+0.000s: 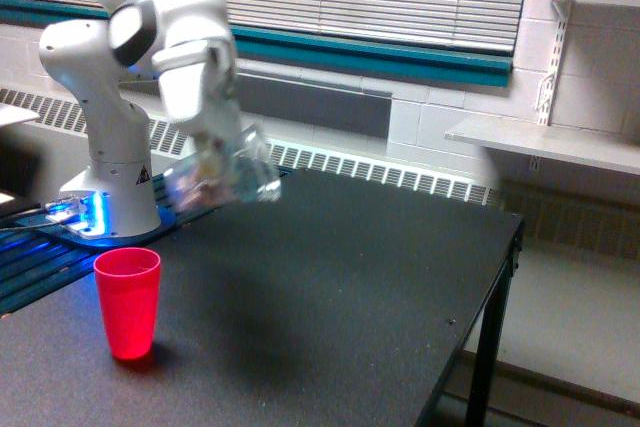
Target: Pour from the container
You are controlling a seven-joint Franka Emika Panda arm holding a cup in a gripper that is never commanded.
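Observation:
The container (222, 175), a clear plastic cup with pinkish-brown bits inside, hangs tilted above the dark table, blurred by motion. My gripper (212, 159) is shut on it, coming down from the white arm (185, 37). The red cup (129, 302) stands upright on the table at the exterior view's lower left, below and left of the container, apart from it.
The arm's white base (110, 182) with blue lights stands behind the red cup. The black table (330, 287) ends at an edge on the exterior view's right. A wall shelf (545, 142) and a radiator grille (380, 172) lie behind.

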